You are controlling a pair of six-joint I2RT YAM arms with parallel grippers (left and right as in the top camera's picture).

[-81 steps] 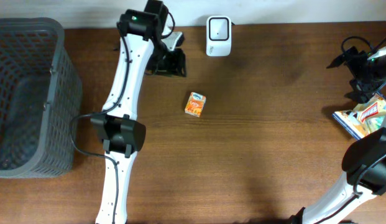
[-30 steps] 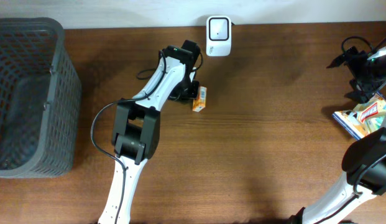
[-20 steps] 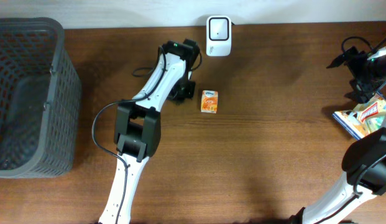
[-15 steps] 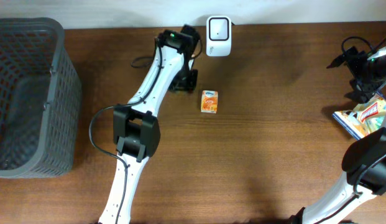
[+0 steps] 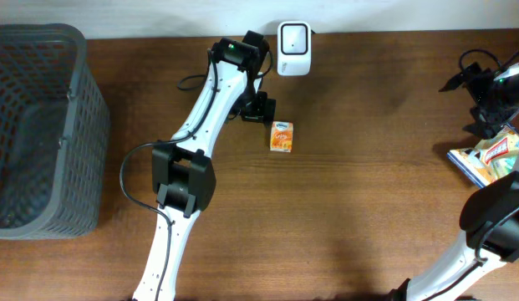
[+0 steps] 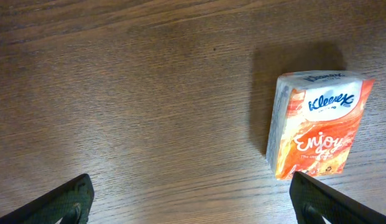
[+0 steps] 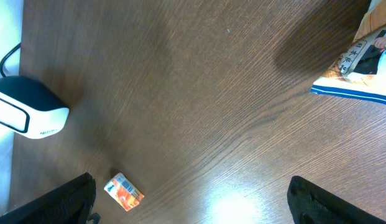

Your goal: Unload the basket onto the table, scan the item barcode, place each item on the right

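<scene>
Pack [image 5: 282, 136] of tissues, orange with a white label, lies flat on the bench [image 5: 368, 192] with its printed face up, in front of the white scanner [image 5: 293, 38] and apart from it. The left pincer [image 5: 257, 109] hangs just beside the pack's corner on the scanner's side, its jaws spread wide and gripping nothing. In the left wrist view the pack [image 6: 317, 124] sits off to the right, near the right finger, and only bare wood shows across the gap of the left pincer [image 6: 193, 202]. The right pincer [image 5: 486, 117] is well apart at the far right edge, next to a colourful flat item [image 5: 485, 159]; its jaws are also wide apart and empty, and its own camera looks across the bench to the pack [image 7: 124, 191] and scanner [image 7: 28, 115]. A grey basket [image 5: 75, 50] stands at the far left
</scene>
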